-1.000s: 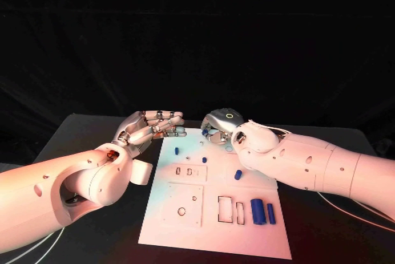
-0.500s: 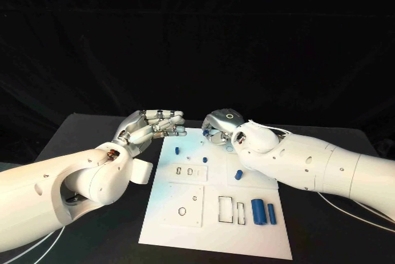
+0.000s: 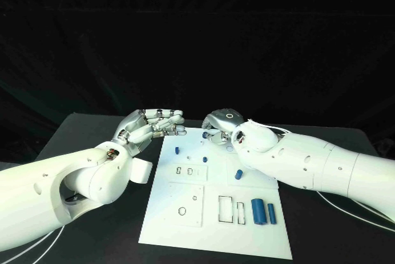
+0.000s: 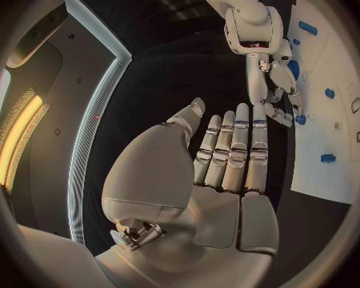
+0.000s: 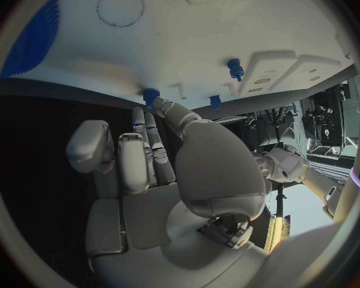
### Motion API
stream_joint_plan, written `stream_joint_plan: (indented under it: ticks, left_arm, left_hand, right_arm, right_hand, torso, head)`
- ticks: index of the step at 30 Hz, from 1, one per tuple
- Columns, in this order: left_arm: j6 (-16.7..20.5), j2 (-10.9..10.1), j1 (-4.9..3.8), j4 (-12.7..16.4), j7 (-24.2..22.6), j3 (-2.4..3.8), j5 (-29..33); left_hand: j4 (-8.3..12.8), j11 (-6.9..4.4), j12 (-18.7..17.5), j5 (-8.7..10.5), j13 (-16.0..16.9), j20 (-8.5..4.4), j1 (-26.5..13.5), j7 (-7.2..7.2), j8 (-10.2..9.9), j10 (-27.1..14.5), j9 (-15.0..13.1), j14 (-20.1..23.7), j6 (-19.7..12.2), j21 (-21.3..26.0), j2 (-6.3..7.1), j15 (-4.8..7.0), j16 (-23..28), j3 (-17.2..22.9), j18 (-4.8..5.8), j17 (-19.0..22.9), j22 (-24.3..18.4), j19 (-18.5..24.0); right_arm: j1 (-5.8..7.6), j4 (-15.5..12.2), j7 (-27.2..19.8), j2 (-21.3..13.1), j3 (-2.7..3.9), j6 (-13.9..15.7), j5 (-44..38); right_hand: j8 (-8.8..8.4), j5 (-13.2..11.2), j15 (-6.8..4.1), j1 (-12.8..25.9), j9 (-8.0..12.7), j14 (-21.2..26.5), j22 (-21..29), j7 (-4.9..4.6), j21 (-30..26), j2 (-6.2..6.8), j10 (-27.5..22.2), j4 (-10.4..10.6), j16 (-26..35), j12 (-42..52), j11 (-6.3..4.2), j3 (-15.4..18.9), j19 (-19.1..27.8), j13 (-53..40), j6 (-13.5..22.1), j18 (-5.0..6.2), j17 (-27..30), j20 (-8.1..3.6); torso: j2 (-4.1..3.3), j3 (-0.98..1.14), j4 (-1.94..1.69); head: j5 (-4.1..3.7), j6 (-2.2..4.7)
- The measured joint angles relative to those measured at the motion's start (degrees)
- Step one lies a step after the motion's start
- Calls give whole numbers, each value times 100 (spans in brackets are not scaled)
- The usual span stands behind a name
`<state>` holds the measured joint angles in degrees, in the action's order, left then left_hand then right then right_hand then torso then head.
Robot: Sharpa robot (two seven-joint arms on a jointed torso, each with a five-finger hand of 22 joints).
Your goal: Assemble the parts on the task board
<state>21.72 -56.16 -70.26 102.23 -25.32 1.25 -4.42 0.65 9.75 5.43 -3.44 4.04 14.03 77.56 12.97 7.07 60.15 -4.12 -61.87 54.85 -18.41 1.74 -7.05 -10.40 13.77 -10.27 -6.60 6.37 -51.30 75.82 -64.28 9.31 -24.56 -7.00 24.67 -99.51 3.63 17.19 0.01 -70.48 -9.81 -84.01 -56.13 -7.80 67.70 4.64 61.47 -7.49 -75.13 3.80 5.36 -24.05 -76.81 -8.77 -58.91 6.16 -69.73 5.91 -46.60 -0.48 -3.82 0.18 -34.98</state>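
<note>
Silver right hand (image 3: 219, 127) touching blue part (image 5: 151, 96)

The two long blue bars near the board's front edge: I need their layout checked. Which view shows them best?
The head view: the two long blue bars lie side by side on the task board, unobstructed. I can't identify them in either wrist view.

Black surface (image 3: 91, 130) under the work area, black cloth backdrop (image 3: 197, 53) hanging in folds behind it, thin white cables (image 3: 350, 214) trailing across the surface's near corners
</note>
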Motion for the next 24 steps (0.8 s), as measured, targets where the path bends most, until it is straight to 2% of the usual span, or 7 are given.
stream_joint_plan:
  ticks: [5, 11, 15, 19, 21, 22, 24]
  left_arm:
    - [-13, -5, -8, -3, 4, 0, 4]
    - [-29, -33, -11, -22, 11, 0, 6]
    - [-38, -59, -12, -39, 16, 0, 8]
    - [-46, -78, -14, -56, 22, -1, 8]
    - [-49, -91, -14, -61, 24, -1, 8]
    - [-49, -95, -14, -67, 25, -1, 8]
    - [-51, -97, -14, -73, 27, -1, 9]
  left_hand:
    - [0, 0, -32, 0, -5, 0, 0, 0, -23, 0, 0, 0, 0, 0, 0, 0, 22, 0, 0, 0, -8, 0]
    - [0, 0, -32, 0, -5, 0, 0, 0, -23, 0, 0, 0, 0, 0, 0, 0, 21, 0, 0, 0, -8, 0]
    - [0, 0, -32, 0, -4, 0, 0, 0, -23, 0, 0, 0, 0, 0, 0, 0, 22, 0, 0, -3, -7, 0]
    - [0, 0, -32, 0, -4, 0, 0, 0, -23, 0, 5, 0, 0, 0, 0, 0, 21, 0, 0, -4, -7, 0]
    - [0, 0, -32, 0, -4, 0, 0, 0, -23, 0, 5, 0, 0, 0, 0, 0, 21, 0, 0, -4, -7, 0]
    - [0, 0, -32, 0, -4, 0, 0, 0, -23, 0, 4, 0, 0, 0, 0, 0, 21, 0, 0, -4, -7, 0]
    - [0, 0, -32, 0, -4, 0, 0, 0, -23, 0, 4, 0, 0, 0, 0, 0, 21, 0, 0, -4, -7, 0]
  right_arm:
    - [1, -49, 38, -46, 1, -2, -3]
    - [1, -533, 76, -416, 42, 44, -3]
    - [12, -1088, 89, -935, 110, 113, 63]
    - [68, -1511, 89, -1489, 144, 164, 364]
    - [98, -1680, 82, -1735, 157, 165, 594]
    - [107, -1736, 79, -1829, 161, 159, 692]
    - [115, -1795, 77, -1990, 162, 126, 909]
  right_hand:
    - [0, 0, 9, -4, 17, 9, 190, -3, -154, 66, -111, 24, 87, 0, 49, 24, 80, 17, 78, 0, 110, 22]
    - [0, -22, 30, -17, 24, -11, 231, 3, -192, 89, -142, 74, 123, 43, 41, 25, 109, 12, 120, 0, 155, 33]
    - [0, 1, 27, 16, 24, -9, 161, -16, -192, 122, 211, 181, 105, 224, -52, 20, 93, -42, 139, 1, 89, 17]
    - [46, 1, -29, 175, -7, -6, -14, -70, -70, 281, 820, 335, -71, 517, -124, 130, 12, -185, 84, 1, -99, -65]
    - [56, -27, -51, 291, -14, 5, -166, -79, 36, 397, 1107, 449, -186, 741, -156, 267, -64, -339, 76, 1, -240, -91]
    - [56, -34, -110, 325, -26, 3, -298, -65, 131, 431, 1165, 521, -282, 1003, -199, 438, -142, -593, 90, 1, -350, -126]
    - [60, -34, -117, 369, -51, 7, -563, -11, 316, 475, 1278, 621, -453, 1569, -249, 720, -258, -1109, 144, 1, -490, -162]
  torso:
    - [0, 4, 0]
    - [4, 9, 10]
    - [13, 8, 26]
    - [34, 6, 54]
    - [44, 4, 73]
    - [49, 4, 82]
    - [57, 5, 97]
  head:
    - [-4, -5]
    - [5, 5]
    - [-2, 27]
    - [-32, 54]
    - [-44, 67]
    - [-51, 75]
    - [-76, 92]
